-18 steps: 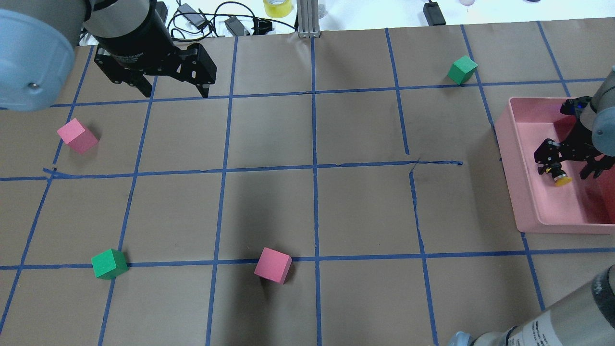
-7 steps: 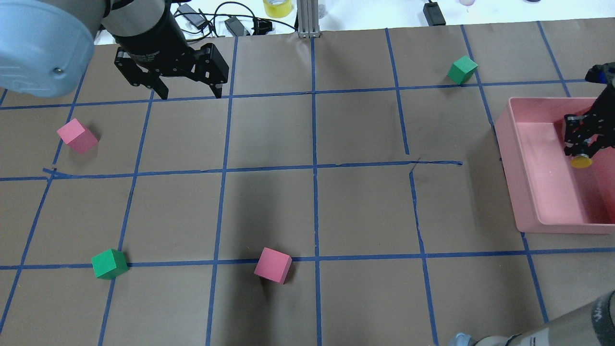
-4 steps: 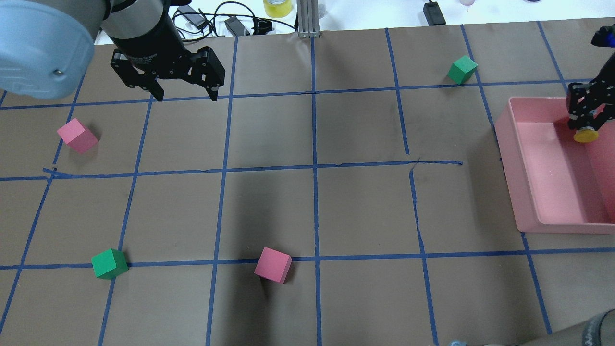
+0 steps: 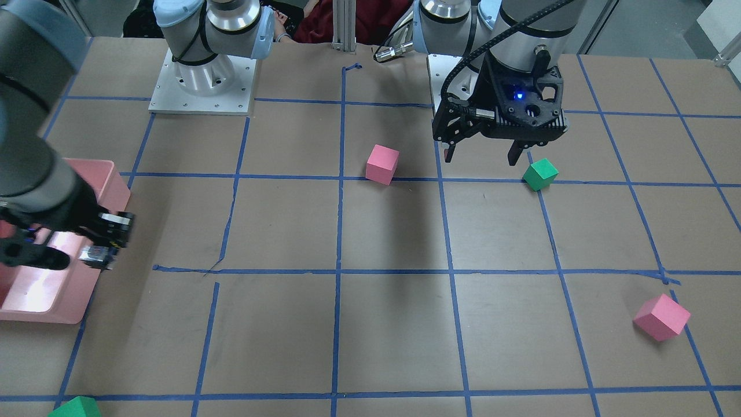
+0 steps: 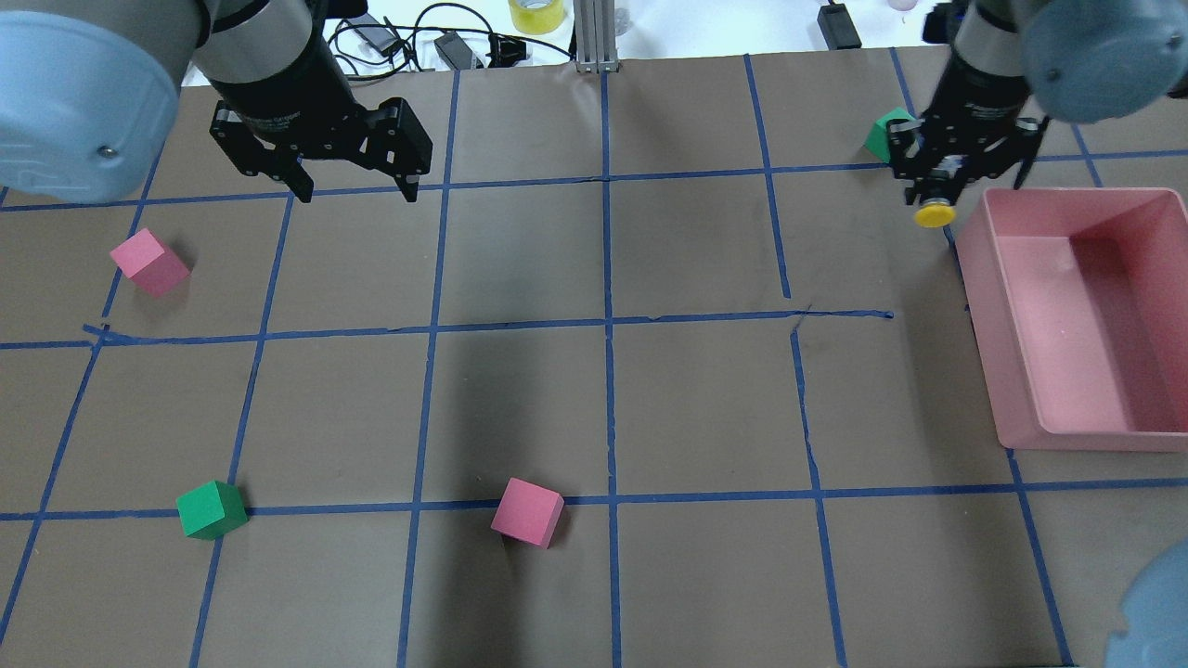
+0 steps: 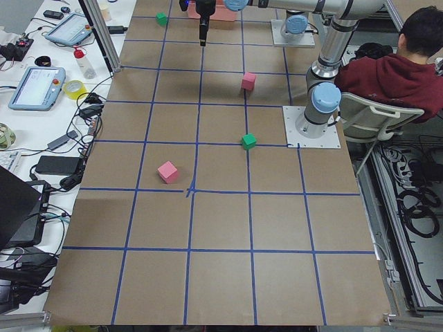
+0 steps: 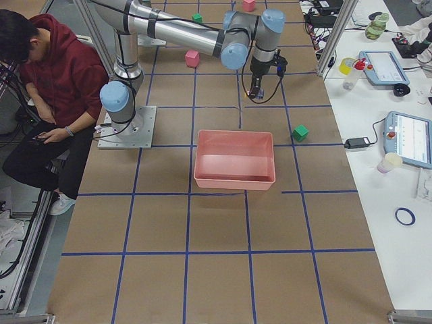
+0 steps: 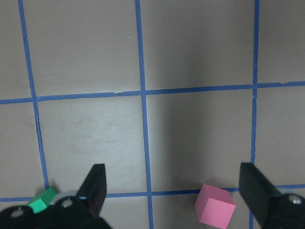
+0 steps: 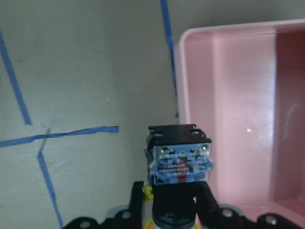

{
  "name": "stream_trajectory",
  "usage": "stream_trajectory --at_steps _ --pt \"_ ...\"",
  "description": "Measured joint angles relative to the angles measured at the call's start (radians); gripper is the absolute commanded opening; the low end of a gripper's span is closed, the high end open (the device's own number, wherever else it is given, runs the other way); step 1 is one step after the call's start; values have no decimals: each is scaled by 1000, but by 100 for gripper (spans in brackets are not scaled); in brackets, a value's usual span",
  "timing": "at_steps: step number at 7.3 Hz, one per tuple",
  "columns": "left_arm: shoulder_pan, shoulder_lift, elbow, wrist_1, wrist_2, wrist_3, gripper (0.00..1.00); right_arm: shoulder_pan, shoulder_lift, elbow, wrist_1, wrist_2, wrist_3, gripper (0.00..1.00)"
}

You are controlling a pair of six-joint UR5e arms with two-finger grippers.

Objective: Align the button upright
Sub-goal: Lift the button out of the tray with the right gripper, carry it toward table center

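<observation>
My right gripper (image 5: 933,190) is shut on the button (image 5: 934,214) and holds it in the air, just beyond the far left corner of the pink bin (image 5: 984,306). The round yellow cap points toward the robot's side in the overhead view. The right wrist view shows its black boxy base (image 9: 180,160) between the fingers, with the bin (image 9: 228,95) to the right. In the front-facing view the button (image 4: 95,253) hangs beside the bin (image 4: 69,301). My left gripper (image 5: 356,193) is open and empty above the far left of the table, and it also shows in the front-facing view (image 4: 480,159).
A green cube (image 5: 882,134) sits right behind my right gripper. A pink cube (image 5: 148,263) lies at the left, a green cube (image 5: 212,509) at the near left and a pink cube (image 5: 527,512) at the near middle. Cables and a tape roll (image 5: 536,14) lie past the far edge.
My right gripper has lifted the button out of the pink bin and carried it away from the robot and left, past the bin's far left corner. My left gripper has barely moved.
</observation>
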Motion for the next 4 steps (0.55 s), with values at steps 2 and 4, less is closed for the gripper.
stream_trajectory --at_steps 2,4 --pt "19 3 1 -1 -1 0 100 156 95 -79 -39 2 148 0" --pt "37 4 0 -4 -5 1 100 254 211 -152 -92 57 266 0"
